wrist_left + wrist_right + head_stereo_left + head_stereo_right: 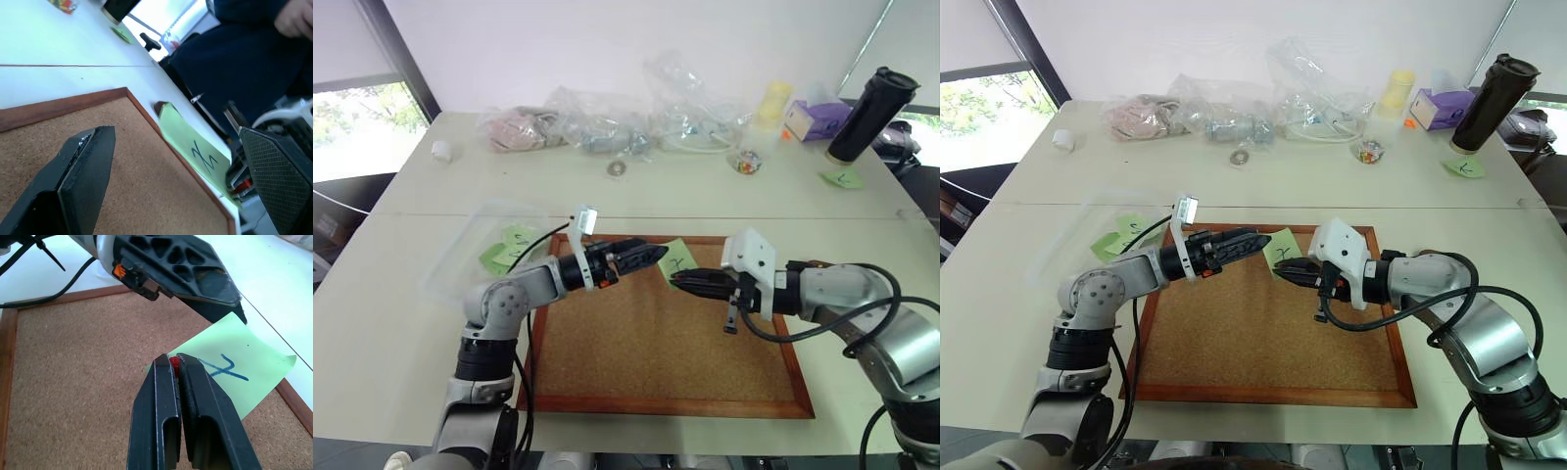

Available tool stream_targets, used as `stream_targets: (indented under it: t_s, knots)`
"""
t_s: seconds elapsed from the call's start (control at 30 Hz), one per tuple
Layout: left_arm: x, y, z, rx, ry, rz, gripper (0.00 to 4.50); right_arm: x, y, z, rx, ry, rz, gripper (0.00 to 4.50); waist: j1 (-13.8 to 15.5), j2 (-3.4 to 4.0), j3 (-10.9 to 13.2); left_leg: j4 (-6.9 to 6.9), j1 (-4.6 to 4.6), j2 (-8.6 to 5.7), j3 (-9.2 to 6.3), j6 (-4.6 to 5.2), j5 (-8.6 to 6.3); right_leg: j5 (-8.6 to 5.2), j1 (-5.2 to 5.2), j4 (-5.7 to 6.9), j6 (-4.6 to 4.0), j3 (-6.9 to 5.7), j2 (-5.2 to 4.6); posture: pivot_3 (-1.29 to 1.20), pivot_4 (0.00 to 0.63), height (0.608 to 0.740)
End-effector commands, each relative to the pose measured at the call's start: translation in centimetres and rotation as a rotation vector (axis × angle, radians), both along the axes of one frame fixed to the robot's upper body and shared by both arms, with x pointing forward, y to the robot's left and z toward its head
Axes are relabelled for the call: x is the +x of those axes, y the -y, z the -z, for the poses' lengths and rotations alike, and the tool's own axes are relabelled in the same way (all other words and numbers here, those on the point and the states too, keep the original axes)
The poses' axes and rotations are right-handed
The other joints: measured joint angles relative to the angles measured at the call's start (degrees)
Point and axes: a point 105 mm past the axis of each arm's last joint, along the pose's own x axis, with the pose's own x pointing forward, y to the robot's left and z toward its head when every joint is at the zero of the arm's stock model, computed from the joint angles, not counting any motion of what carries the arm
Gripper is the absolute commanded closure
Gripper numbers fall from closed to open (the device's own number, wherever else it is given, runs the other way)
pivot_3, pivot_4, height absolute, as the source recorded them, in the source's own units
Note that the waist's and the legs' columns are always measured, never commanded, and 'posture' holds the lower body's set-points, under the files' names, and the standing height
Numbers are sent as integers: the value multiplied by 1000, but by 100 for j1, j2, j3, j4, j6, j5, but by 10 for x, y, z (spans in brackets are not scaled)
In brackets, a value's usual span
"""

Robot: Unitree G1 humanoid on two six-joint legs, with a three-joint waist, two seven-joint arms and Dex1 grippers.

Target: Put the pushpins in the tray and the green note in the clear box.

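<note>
Right now the right gripper [173,363] has its fingers pressed together on a red pushpin [174,363], whose small glossy head peeps out between the tips. The green note [234,374] hangs from that same pinch: it spreads out just past the right fingertips, a thin, matte, light-green rectangle with a dark blue scribble, held above the cork board [656,343] and not lying on it. Its long axis runs away from the right fingertips toward the board's far frame edge.

The left gripper [656,255] faces it from the other side with its fingers spread wide and nothing between them. In the left wrist view the note sits in the gap ahead of the two black pads, nearer the cross-hatched one, edge-on to them. So the left fingers are the free pair, just beside the note's loose end, and my reading is that the coming move turns on them closing flat across the paper's faces so pin and note can be pulled apart.

The board is coarse tan cork in a reddish wood frame. The clear box [460,257] lies on the table [411,196] beside the left wrist, with more green slips in it. I cannot make out the tray or the second pin.
</note>
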Motion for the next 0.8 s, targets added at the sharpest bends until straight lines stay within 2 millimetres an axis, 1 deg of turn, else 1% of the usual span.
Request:
stream_targets:
  t_s: [0.03,0.1,0.13,0.23,0.3,0.33,0.57,0.7,0.8]
  knots:
    - [2,5,-10,-34,18,5,559,-6,-7,-11,-8,63,-45,4500,1,0,0,0,0,0,0,0,0,0,0,0,0,0,0,0,150,740]
    - [2,8,-9,-33,11,14,1265,-6,-8,-11,-8,65,-48,4500,6,0,0,0,0,0,0,-2,1,0,0,0,0,-1,0,0,150,740]
    - [2,10,-8,-34,5,19,1850,-6,-8,-12,-8,66,-49,4500,7,0,0,0,0,0,0,-3,2,0,0,0,0,0,0,0,150,740]
    - [0,13,-7,-33,0,35,3365,-7,-9,-12,-10,69,-54,4500,7,0,0,0,0,-1,0,-4,2,0,0,-1,0,0,0,0,150,740]
    - [-1,15,-8,-41,-7,46,4293,-8,-10,-12,-10,69,-55,4500,9,0,0,0,0,-1,0,-5,3,0,-1,-1,0,0,-1,0,150,740]
    - [-3,16,-8,-44,-11,54,4436,-8,-10,-12,-9,69,-56,4500,9,0,0,-1,0,-1,0,-6,3,0,-1,-1,0,0,-1,0,150,740]
    - [-6,18,-8,-34,3,69,4436,-7,-9,-14,-6,74,-43,4500,9,0,0,-1,0,-1,0,-6,3,0,-1,-1,0,1,-1,0,150,740]
    - [-2,13,-6,34,66,34,4436,-1,-2,-20,1,90,-6,4500,9,0,0,-1,0,-1,0,-6,3,0,-2,-1,0,1,-1,0,150,740]
    - [3,8,1,105,128,6,4436,3,4,-26,6,106,24,4500,11,0,0,-2,0,-1,0,-8,4,0,-2,-2,0,1,-1,0,150,740]
